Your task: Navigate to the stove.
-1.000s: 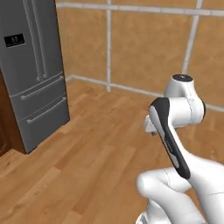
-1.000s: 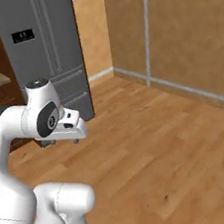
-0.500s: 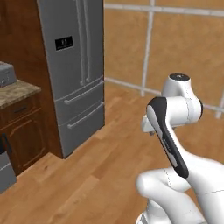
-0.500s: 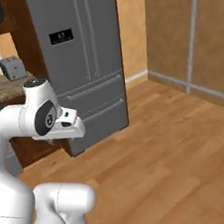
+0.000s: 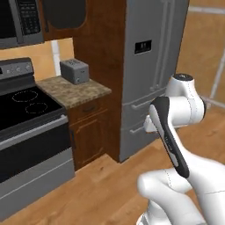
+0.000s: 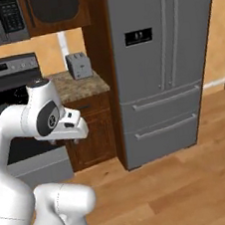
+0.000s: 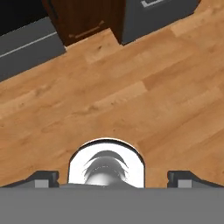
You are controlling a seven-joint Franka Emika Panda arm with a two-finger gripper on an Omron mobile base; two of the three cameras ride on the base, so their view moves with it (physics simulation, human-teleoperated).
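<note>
In the left base view we see the stove [image 5: 30, 132] at the left edge, its flat black cooktop marked with thin white burner rings and its grey back panel rising behind. A microwave [image 5: 19, 22] hangs above it. Just right of the stove stands a brown wooden cabinet [image 5: 90, 132] with a speckled stone counter [image 5: 74, 90], and a grey toaster [image 5: 74, 71] sits on that counter near the wall. Further right is a tall steel refrigerator [image 5: 147, 66]. Our white arm [image 5: 176, 118] rises from the lower right, folded in front of the refrigerator's drawers.

In the right base view we find the stove at the far left, partly hidden behind our arm, with the toaster on the counter beside it and the refrigerator filling the middle and right. The hand hangs from the arm in front of the cabinet, pointing down.

In the hand view we look down on a wooden floor [image 7: 131, 87]. The gripper [image 7: 111, 179] has its two dark fingertips [image 7: 43, 178] set far apart at the bottom corners, spread wide and grasping nothing. The stove's grey lower front crosses the upper left corner.
</note>
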